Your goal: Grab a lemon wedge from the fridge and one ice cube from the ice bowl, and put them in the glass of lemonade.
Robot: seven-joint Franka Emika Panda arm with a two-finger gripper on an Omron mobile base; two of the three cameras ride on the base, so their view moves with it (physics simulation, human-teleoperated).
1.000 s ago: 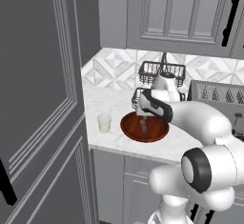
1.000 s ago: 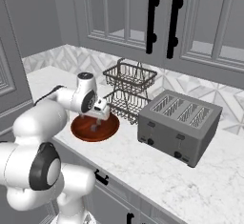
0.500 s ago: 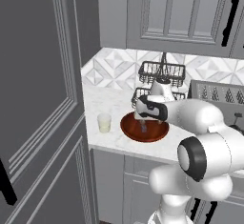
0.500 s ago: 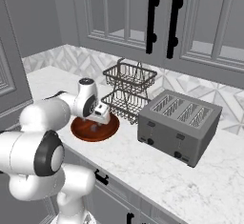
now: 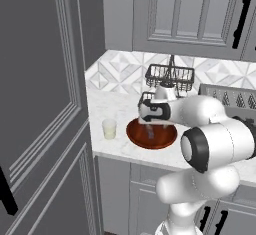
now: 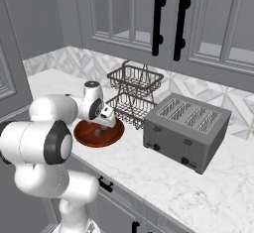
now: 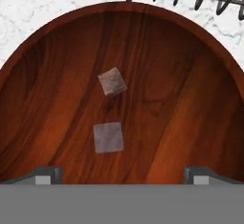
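Note:
The reddish-brown ice bowl [image 5: 161, 139] [image 6: 89, 137] [image 7: 190, 89] sits on the marble counter in front of the wire basket. Two translucent ice cubes lie in it: one ice cube [image 7: 108, 137] near the hand, another [image 7: 112, 81] farther in. My gripper [image 7: 122, 173] hangs low over the bowl, open, its fingertips [image 7: 46, 173] wide apart with the nearer cube between and just ahead of them, nothing held. From the base views the hand [image 5: 151, 125] [image 6: 103, 123] points down into the bowl. The glass of lemonade [image 5: 109, 128] stands left of the bowl. The dark fridge [image 5: 40, 104] rises at the left. The lemon wedge is out of view.
A dark two-tier wire basket [image 5: 170, 76] [image 6: 134, 90] stands right behind the bowl. A grey toaster [image 6: 186, 125] sits to the right. Grey cabinets with black handles [image 6: 168, 21] hang above. The counter's front edge runs just below the bowl.
The hand has come down lower into the bowl and the arm has folded closer over it. The jaws stayed open; the glass and the bowl have not moved.

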